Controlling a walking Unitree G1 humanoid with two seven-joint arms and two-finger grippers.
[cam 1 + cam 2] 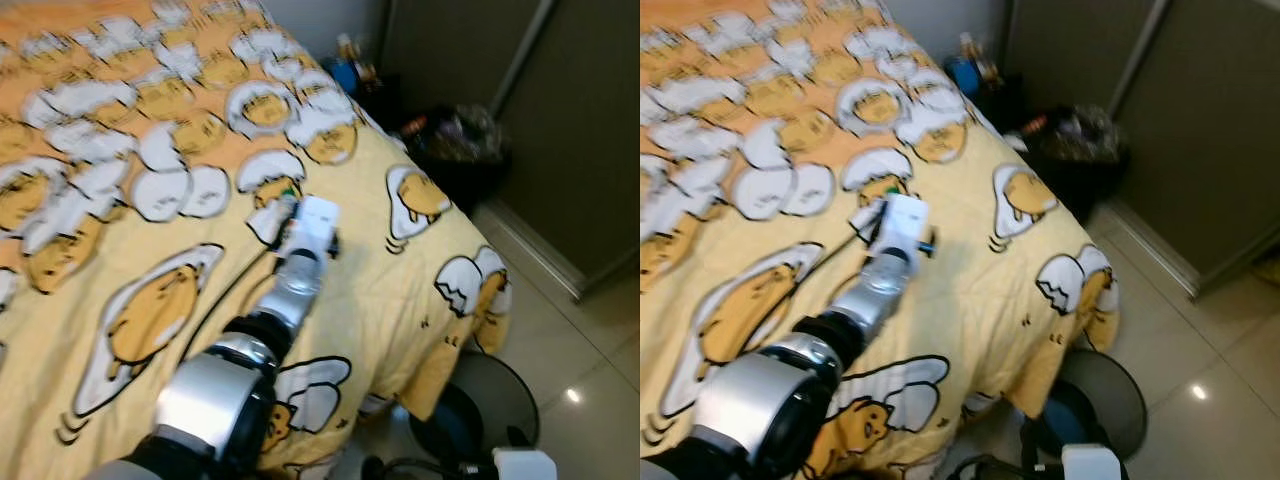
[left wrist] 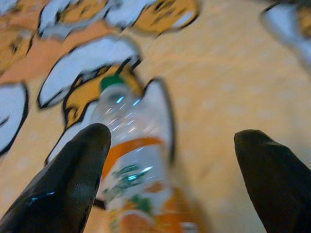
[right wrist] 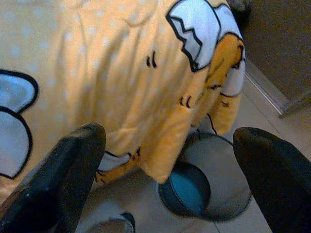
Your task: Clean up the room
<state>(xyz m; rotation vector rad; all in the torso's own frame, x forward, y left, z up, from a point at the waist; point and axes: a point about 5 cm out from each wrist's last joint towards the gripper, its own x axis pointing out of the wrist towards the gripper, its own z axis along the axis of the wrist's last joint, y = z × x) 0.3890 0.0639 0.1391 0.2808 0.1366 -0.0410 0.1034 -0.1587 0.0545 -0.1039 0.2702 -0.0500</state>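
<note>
A clear plastic bottle (image 2: 133,160) with a green cap and an orange label lies on the yellow bedspread (image 1: 370,300). My left gripper (image 2: 172,170) is open, its two black fingers on either side of the bottle, the left finger (image 2: 73,179) close against it. In the eye views my left arm reaches across the bed with its white wrist (image 1: 310,228) over the bottle, whose green cap (image 1: 287,193) peeks out. My right gripper (image 3: 170,179) is open and holds nothing, hanging by the bed's corner above a round bin (image 3: 204,182).
The grey round bin (image 1: 480,400) with a dark blue inside stands on the tiled floor at the bed's corner. A black bag (image 1: 460,140) and small items (image 1: 350,65) sit beside dark closet doors (image 1: 590,130) at the back right.
</note>
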